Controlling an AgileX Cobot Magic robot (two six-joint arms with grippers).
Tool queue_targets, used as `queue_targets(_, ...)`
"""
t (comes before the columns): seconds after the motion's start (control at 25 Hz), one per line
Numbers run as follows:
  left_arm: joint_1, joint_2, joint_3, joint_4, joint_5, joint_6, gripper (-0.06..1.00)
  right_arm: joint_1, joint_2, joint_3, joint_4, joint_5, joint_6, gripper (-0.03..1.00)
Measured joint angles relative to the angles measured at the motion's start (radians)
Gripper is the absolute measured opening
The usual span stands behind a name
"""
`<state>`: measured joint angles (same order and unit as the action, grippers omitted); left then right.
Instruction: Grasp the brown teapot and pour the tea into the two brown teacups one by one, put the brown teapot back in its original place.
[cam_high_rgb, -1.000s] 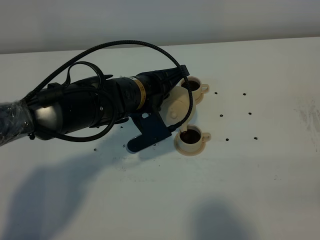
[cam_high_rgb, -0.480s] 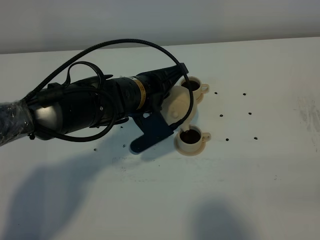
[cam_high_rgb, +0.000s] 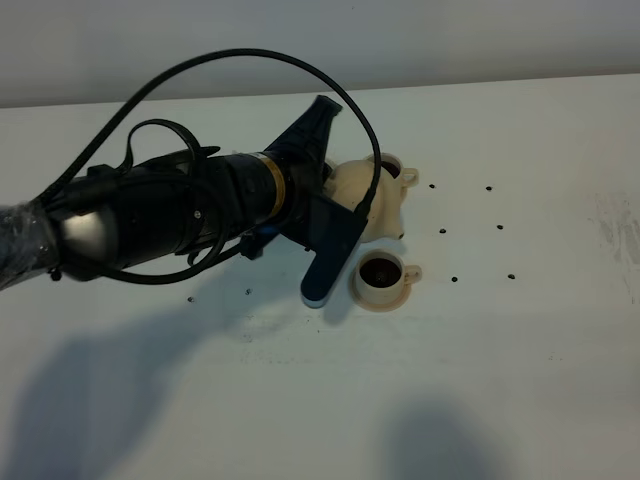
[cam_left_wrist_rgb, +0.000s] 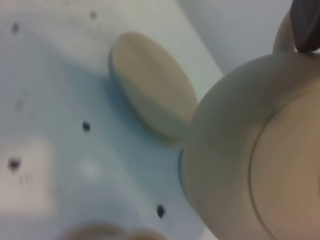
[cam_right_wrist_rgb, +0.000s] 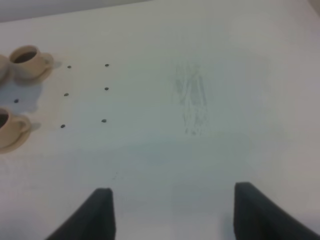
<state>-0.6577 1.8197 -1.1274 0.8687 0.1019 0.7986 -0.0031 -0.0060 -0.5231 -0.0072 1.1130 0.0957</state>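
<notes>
The right gripper (cam_right_wrist_rgb: 170, 212) waits high above the white table (cam_high_rgb: 520, 380), out of the high view, its two dark fingers spread wide with nothing between them and well apart from all the crockery. Going away from the near edge, the first task piece is the nearer small pale beige ceramic teacup (cam_high_rgb: 382, 272) on its little round saucer, dark tea visible inside. Just beyond it, carried by the left gripper (cam_high_rgb: 345, 200), is the round-bodied pale beige-tan ceramic teapot (cam_high_rgb: 368, 200); the fingers themselves are hidden behind the black wrist in the high view, and the left wrist view shows only a dark finger tip at the loop handle (cam_left_wrist_rgb: 286, 35), so the grip looks closed on the handle, though the jaws' contact is not plainly seen. The teapot seems held clear of the table — judged from the wrist view, where its belly hangs over the surface. The farther matching teacup (cam_high_rgb: 395, 172) stands just behind the pot toward the far edge, also dark inside. With both cups apparently filled, the relation that matters is pot to resting place — the flat round pale beige saucer (cam_left_wrist_rgb: 152, 92) lies just beside the pot's body in the wrist view, hidden under the arm from above. The two cups stand close on the other side, so the set-down should keep away from them.
</notes>
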Motion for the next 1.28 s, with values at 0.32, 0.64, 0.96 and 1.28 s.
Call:
queue_targets(0.32, 0.0, -0.107, 0.101, -0.192, 0.034, -0.29, 0.09, 0.0, 0.0, 0.0, 0.0, 0.0, 0.0, 0.5)
queue_targets(0.64, 0.0, -0.23, 0.153, -0.347, 0.172, -0.741, 0.09, 0.0, 0.0, 0.0, 0.0, 0.0, 0.0, 0.5)
queue_targets(0.96, 0.0, -0.242, 0.159, -0.513, 0.291, -1.06, 0.09, 0.0, 0.0, 0.0, 0.0, 0.0, 0.0, 0.5)
queue_targets(1.28, 0.0, -0.188, 0.244, -0.677, 0.263, -1.055, 0.09, 0.0, 0.0, 0.0, 0.0, 0.0, 0.0, 0.5)
